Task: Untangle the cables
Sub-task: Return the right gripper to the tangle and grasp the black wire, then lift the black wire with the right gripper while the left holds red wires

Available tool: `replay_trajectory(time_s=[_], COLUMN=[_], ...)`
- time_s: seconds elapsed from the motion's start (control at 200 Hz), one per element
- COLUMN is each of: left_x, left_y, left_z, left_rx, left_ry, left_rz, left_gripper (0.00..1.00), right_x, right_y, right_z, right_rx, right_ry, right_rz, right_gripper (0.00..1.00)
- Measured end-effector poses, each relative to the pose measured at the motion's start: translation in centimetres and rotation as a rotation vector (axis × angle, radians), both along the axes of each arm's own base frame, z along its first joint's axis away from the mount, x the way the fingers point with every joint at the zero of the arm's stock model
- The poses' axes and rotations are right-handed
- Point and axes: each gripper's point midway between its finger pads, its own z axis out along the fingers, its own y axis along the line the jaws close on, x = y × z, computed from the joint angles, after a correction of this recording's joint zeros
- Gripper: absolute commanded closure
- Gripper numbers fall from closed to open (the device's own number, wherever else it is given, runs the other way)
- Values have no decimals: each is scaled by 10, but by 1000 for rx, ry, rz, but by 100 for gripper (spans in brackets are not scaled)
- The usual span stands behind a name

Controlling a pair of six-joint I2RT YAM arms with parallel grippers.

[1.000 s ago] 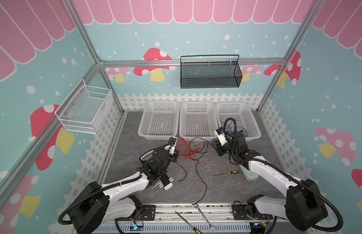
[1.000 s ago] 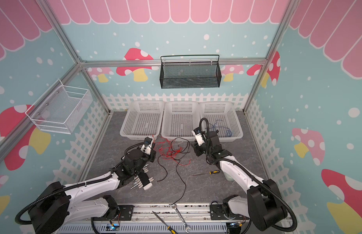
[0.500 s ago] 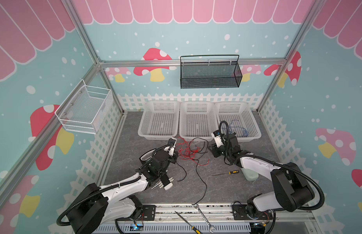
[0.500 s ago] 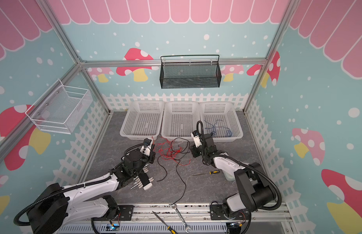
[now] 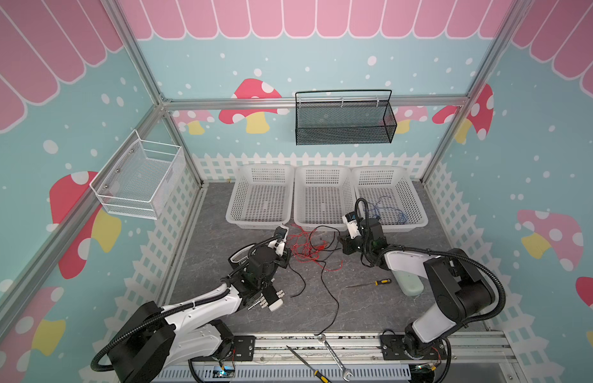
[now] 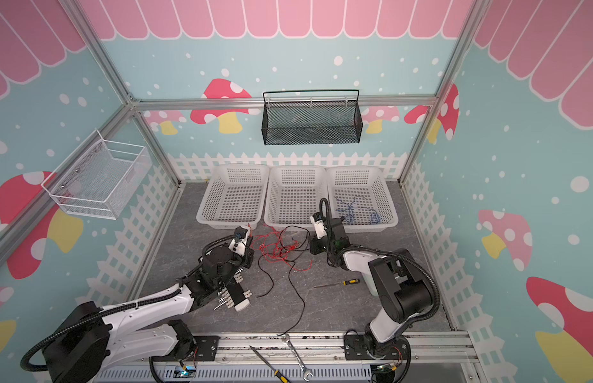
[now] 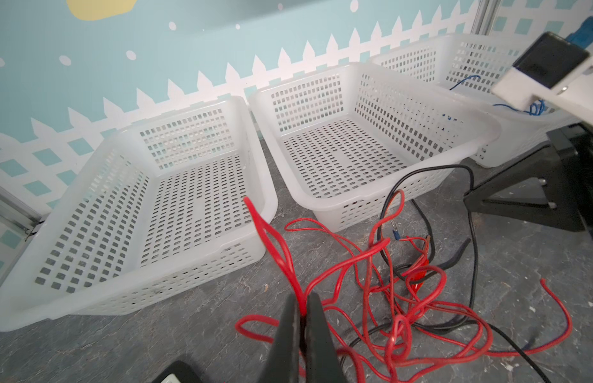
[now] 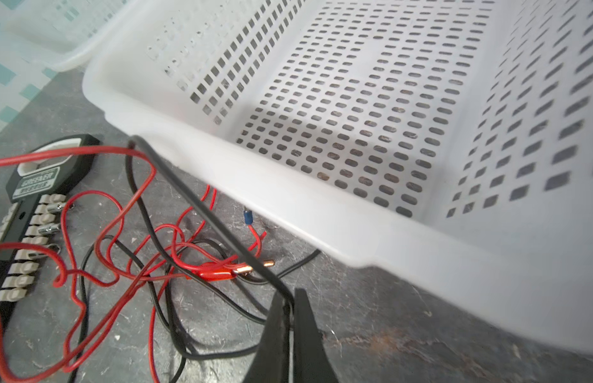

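Left wrist view: the left claw [image 7: 303, 300] is clamping a thin red wire [image 7: 272, 242]; right wrist view: the right claw [image 8: 290, 295] is pinching a thin black wire [image 8: 202, 203].

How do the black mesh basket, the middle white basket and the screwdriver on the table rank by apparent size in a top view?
1. black mesh basket, hung nearer the camera, so unsure
2. middle white basket
3. screwdriver, clearly smallest

Red cable [image 7: 283, 262] and black cable [image 8: 205, 209], tangled on tabletop [image 5: 215, 232] — blue cable [image 5: 402, 218], apart, in basket [image 5: 413, 199]
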Motion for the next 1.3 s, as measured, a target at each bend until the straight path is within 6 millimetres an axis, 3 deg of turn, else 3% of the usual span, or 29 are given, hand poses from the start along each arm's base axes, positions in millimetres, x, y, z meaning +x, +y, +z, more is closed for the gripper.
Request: replay_trajectory(time_s=[0.105,0.205,0.53,0.921,1.056,1.301], left_x=[0,1,2,-2,-9,-32], left_y=[2,4,7,-4,-17,-50], left_z=[-3,-4,-8,-12,-24,-30], left_rx=[1,2,-16,-21,13,59], left_ry=[6,9,25,46,75,84], left_rz=[11,25,52,-11,-80,-259], left_gripper=[100,100,100,100,100,100], right_x=[0,-3,-24,-75,-85,-83], right_y=[-1,-4,-13,10,17,18], right_z=[9,30,127,239,258,259], right_rx=[2,-2,11,140,177,176], right_ry=[-26,-80,-329,-582,-614,-616], right_rz=[3,2,47,300,367,367], right_gripper=[100,100,100,100,100,100])
